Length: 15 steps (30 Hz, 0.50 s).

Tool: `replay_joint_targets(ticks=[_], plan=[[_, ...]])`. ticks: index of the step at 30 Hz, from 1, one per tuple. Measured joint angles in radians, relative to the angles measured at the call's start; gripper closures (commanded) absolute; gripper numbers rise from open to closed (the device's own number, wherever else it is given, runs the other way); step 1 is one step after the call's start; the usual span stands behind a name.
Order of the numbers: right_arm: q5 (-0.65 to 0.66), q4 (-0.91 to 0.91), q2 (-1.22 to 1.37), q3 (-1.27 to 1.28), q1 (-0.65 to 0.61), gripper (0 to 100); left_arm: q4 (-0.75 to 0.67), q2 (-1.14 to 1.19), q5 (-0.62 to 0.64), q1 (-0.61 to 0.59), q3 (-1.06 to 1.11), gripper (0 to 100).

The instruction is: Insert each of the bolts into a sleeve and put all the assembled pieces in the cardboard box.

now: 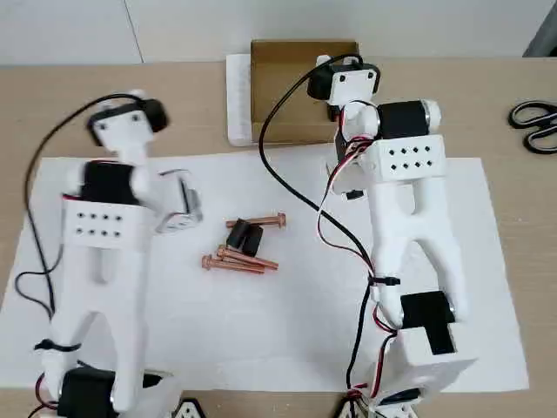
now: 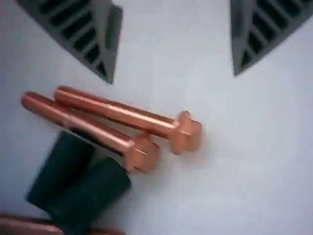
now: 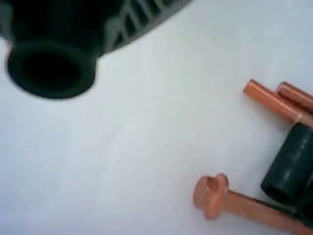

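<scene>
A big white paper (image 1: 261,331) lies on the table (image 1: 87,104). The box (image 1: 287,61) stands at the far edge of the paper, by the right arm. No done piece shows in the part of it that I can see, and the arm hides one side.

The left gripper (image 2: 172,73) hangs beside the pile. Its two fingers are wide apart, with nothing between them. The right gripper (image 3: 73,19) is closed on one sleeve (image 3: 51,71). The hole end sticks out, a bit apart from the pile.

The pile is in the middle of the paper, between the arms. Two bolts (image 2: 122,115) lie side by side, touching. A third bolt (image 1: 257,222) lies just past them. Two more sleeves (image 2: 73,186) lie in between, touching the bolts.

The bolts look hard, smooth and a bit heavy for such small things. They are round, so they could roll or slip. I think the best place to grab one is the middle of the long part. That leaves the tip free to go into the hole. The sleeves look light and stiff. Grab one on its round side, never over the hole.
</scene>
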Motion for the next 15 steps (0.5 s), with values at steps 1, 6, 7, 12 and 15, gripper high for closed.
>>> replay_joint_targets(ticks=[1, 6, 7, 12, 15], plan=[[0.000, 0.000, 0.000, 0.000, 0.000, 99.6, -0.002, 0.002, 0.031, 0.035, 0.011, 85], [0.000, 0.000, 0.000, 0.000, 0.000, 99.6, -0.066, 0.002, 0.201, 0.140, 0.114, 85], [0.000, 0.000, 0.000, 0.000, 0.000, 99.6, -0.084, 0.002, 0.212, 0.149, 0.135, 85], [0.000, 0.000, 0.000, 0.000, -0.002, 99.6, -0.187, 0.002, 0.224, 0.170, 0.261, 85], [0.000, 0.000, 0.000, 0.000, -0.002, 99.6, -0.270, 0.003, 0.253, 0.173, 0.350, 85]])
